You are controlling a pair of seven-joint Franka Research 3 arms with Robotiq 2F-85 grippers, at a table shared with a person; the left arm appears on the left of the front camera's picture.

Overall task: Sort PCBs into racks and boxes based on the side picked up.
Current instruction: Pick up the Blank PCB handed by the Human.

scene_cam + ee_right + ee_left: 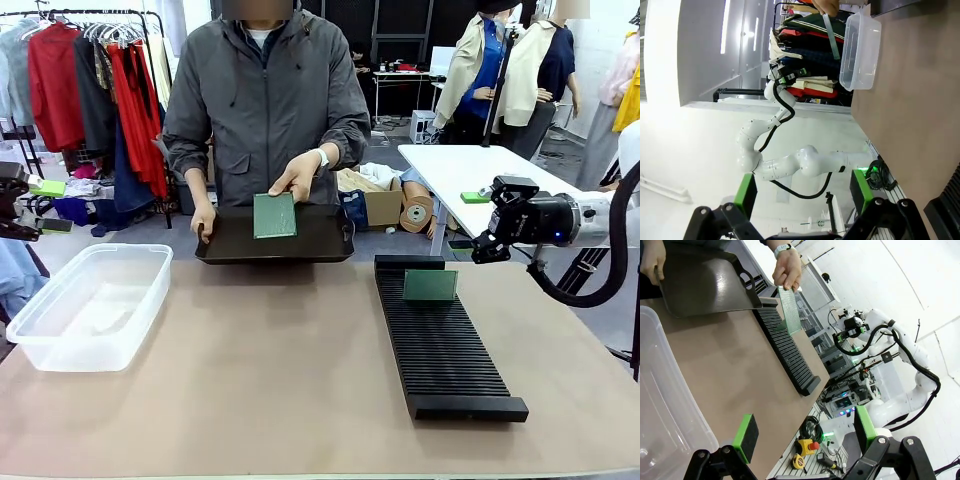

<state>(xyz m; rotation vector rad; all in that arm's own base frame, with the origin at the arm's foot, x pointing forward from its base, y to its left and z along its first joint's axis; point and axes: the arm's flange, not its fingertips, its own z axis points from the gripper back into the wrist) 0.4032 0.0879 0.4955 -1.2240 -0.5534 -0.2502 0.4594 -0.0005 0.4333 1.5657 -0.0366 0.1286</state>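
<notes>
Across the table, a person's hand (297,178) holds a green PCB (274,215) upright over a flat black tray (330,243). The other hand (204,222) grips the tray's left edge. A second PCB (430,285) stands in the far end of the long black rack (450,355). The clear box (88,306) sits at the left. My right gripper (487,247) hovers open and empty beyond the rack's far right corner. Its green pads (746,192) stand wide apart. My left gripper (805,432) is open and empty too, near the box (660,405), facing the held PCB (789,310).
The brown table (280,380) has free room between box and rack. A white table (470,165) stands behind my right arm. Clothes racks and cardboard boxes are behind the person. The left wrist view shows tools (807,452) below the table edge.
</notes>
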